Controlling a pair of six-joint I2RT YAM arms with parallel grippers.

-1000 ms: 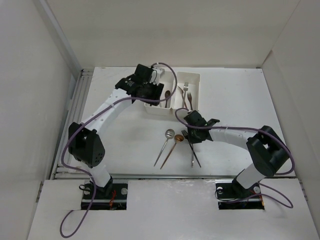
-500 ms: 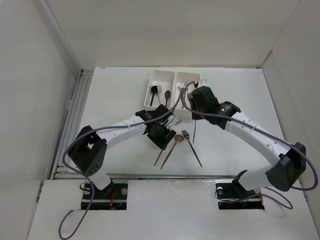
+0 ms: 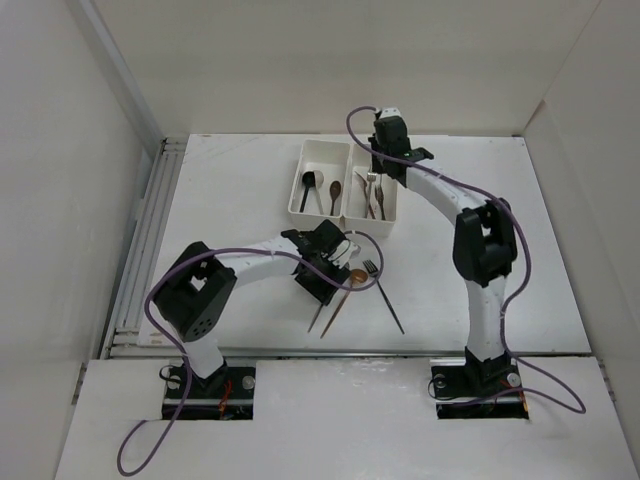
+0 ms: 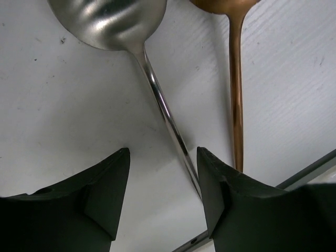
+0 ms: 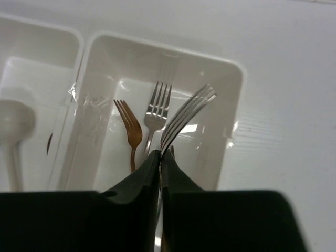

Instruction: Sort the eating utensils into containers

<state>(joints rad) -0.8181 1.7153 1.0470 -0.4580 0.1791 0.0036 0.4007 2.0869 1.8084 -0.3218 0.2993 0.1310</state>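
Two white bins stand side by side at the back: the left bin (image 3: 322, 152) holds a black spoon (image 3: 309, 183) and a brown spoon (image 3: 334, 187), the right bin (image 3: 391, 205) holds forks. My right gripper (image 3: 380, 168) is over the right bin (image 5: 231, 73), shut on a silver fork (image 5: 186, 115) held above a copper fork (image 5: 130, 128) and a silver fork (image 5: 156, 107). My left gripper (image 3: 323, 274) is low over the table, open. The silver spoon (image 4: 110, 21) has its handle between my fingers (image 4: 107, 184). A copper spoon (image 4: 236, 79) lies just right of it.
A dark fork (image 3: 386, 297) lies on the table right of the copper spoon (image 3: 357, 276). A white spoon (image 5: 13, 121) shows in the left bin. White walls close in the table on three sides. A metal rail (image 3: 150, 240) runs along the left edge.
My right gripper lifted a silver fork off the table and carried it back over the right bin. My left gripper came down from the bins to the silver spoon on the table.
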